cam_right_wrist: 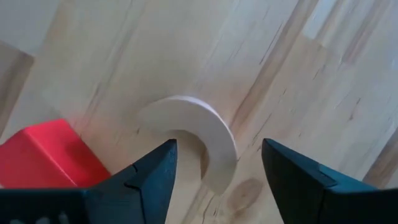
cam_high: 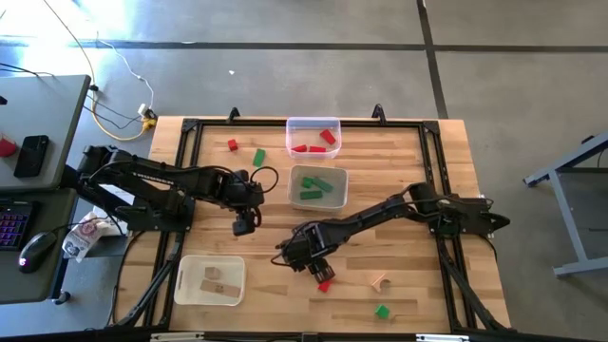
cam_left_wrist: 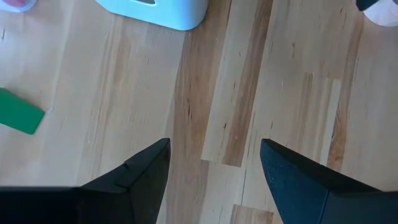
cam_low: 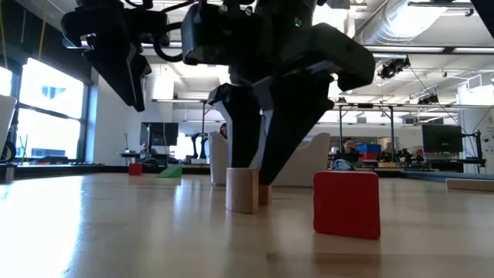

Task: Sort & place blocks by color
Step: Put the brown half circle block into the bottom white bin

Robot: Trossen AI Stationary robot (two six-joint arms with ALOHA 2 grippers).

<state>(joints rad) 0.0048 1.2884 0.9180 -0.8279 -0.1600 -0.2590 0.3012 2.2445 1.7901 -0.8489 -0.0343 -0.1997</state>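
The right end effector (cam_right_wrist: 214, 180), fingers spread, hovers over a pale wooden arch block (cam_right_wrist: 199, 140) beside a red block (cam_right_wrist: 46, 155) on the desk (cam_high: 399, 161); it should descend squarely, straddling the arch before closing.

1. The left gripper (cam_high: 243, 226) hangs over the wooden bench (cam_high: 408, 294), near the bench's left-centre, jaws spread wide with nothing between them.
2. The right gripper (cam_high: 316, 270) is stretched toward the bench's front centre, jaws apart and lowered close to the bench.
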